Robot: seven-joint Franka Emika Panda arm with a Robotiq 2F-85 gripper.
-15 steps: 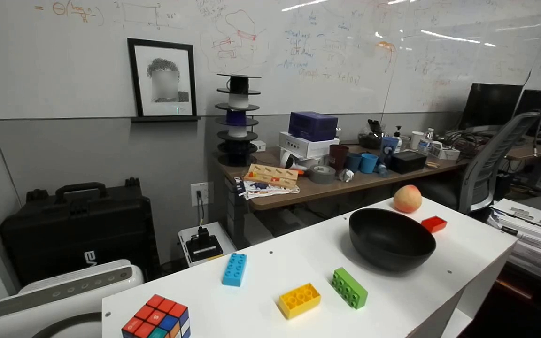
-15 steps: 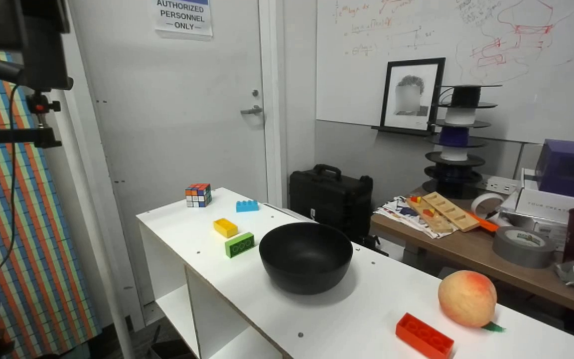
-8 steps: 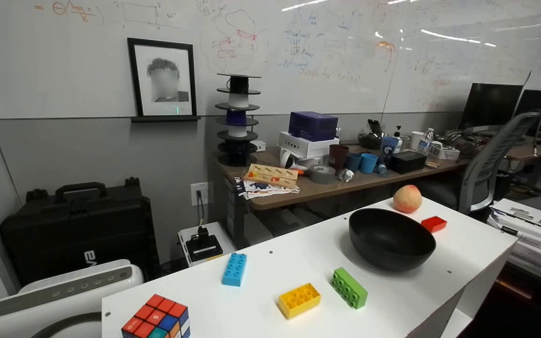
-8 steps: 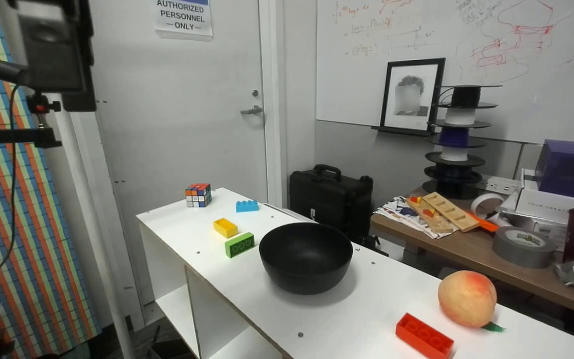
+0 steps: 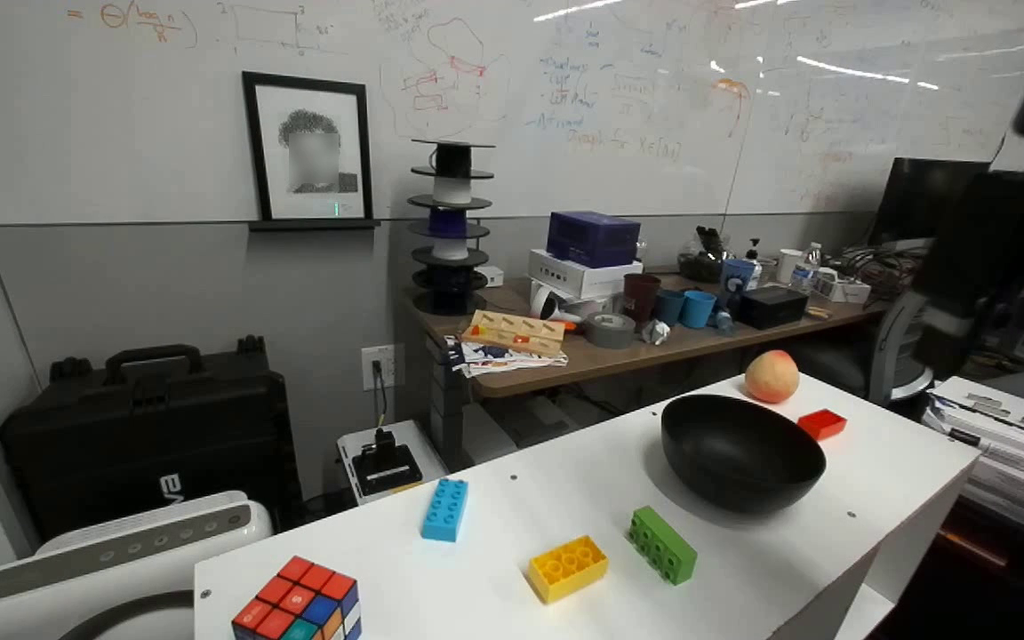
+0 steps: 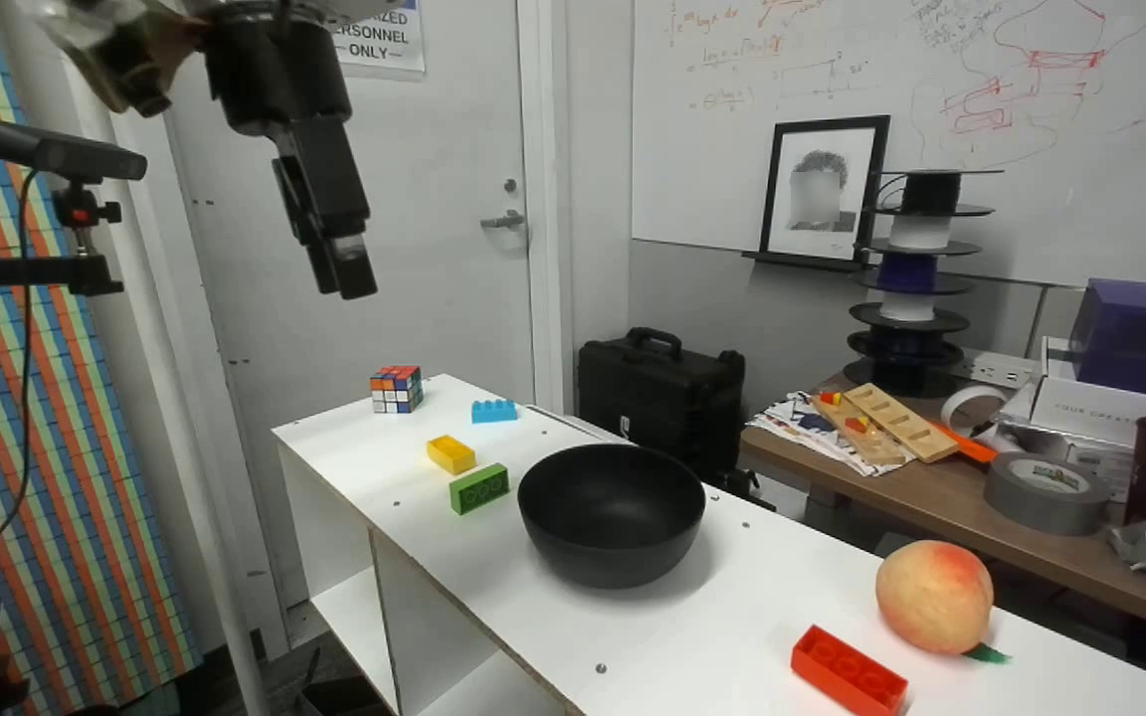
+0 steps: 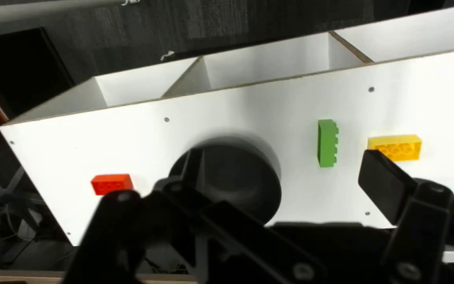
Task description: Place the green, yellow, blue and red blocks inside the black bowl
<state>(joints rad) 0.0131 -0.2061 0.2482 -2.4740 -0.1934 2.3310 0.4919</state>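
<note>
wrist view, looking down: the tool (image 7: 284, 171) gripped nothing, its fingers (image 7: 384, 185) spread wide above the white worktop (image 7: 140, 146). what had just changed was the arm (image 5: 1010, 222) — in an exterior view it darkened the right edge, where half a second earlier none of it showed; in an exterior view the tool's fingertips (image 6: 354, 273) had come into clear sight at upper left, pointing down. none of the blocks had shifted. the green block (image 7: 325, 144) lay on its side between the black bowl (image 7: 246, 177) and the yellow block (image 7: 396, 144), which was hollow side up; the red block (image 7: 112, 183) lay across the bowl from them, near a peach (image 6: 934, 597); the blue block (image 6: 493, 411) sat studs up, near the puzzle cube (image 6: 396, 390). no block showed in the bowl. that suggested all four remained to be placed, and the arm's arrival looked like the start of a first approach — to which block could not be told.
</note>
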